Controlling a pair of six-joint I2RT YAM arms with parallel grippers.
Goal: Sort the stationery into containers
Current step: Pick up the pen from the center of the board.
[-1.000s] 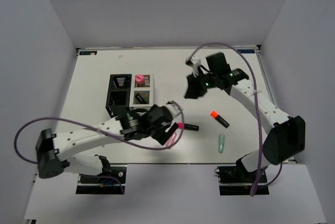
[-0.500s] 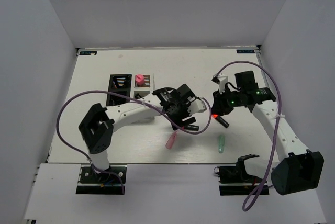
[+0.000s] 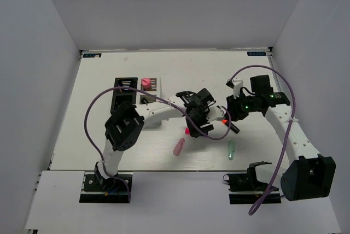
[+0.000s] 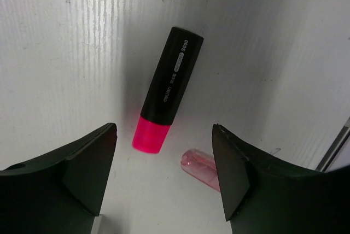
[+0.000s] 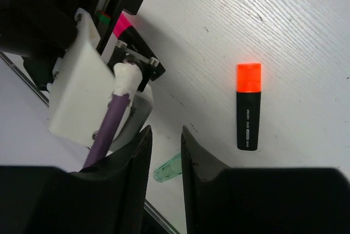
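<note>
The pink-capped black highlighter (image 4: 167, 100) lies flat on the white table, its cap between the tips of my open left gripper (image 4: 164, 130), which hovers just above it. A pale pink stick (image 4: 202, 169) lies beside the right finger. From above, the left gripper (image 3: 196, 124) is at the table's middle. My right gripper (image 5: 164, 133) hangs over the table with a narrow empty gap between its jaws. The orange-capped highlighter (image 5: 249, 108) lies to its right, a mint stick (image 5: 167, 169) below. The black container (image 3: 124, 94) and the white container (image 3: 149, 98) stand left of centre.
A fat pink marker (image 3: 145, 82) stands in the white container's back compartment. The pale pink stick (image 3: 178, 146) and the mint stick (image 3: 231, 150) lie near the front edge. The two grippers are close together, purple cables looping over both arms. Grey walls enclose the table (image 3: 87, 130).
My left gripper swung right from in front of the containers to above the pink-capped highlighter. The right gripper moved right and a little forward to beside the orange-capped highlighter, and its jaws narrowed.
</note>
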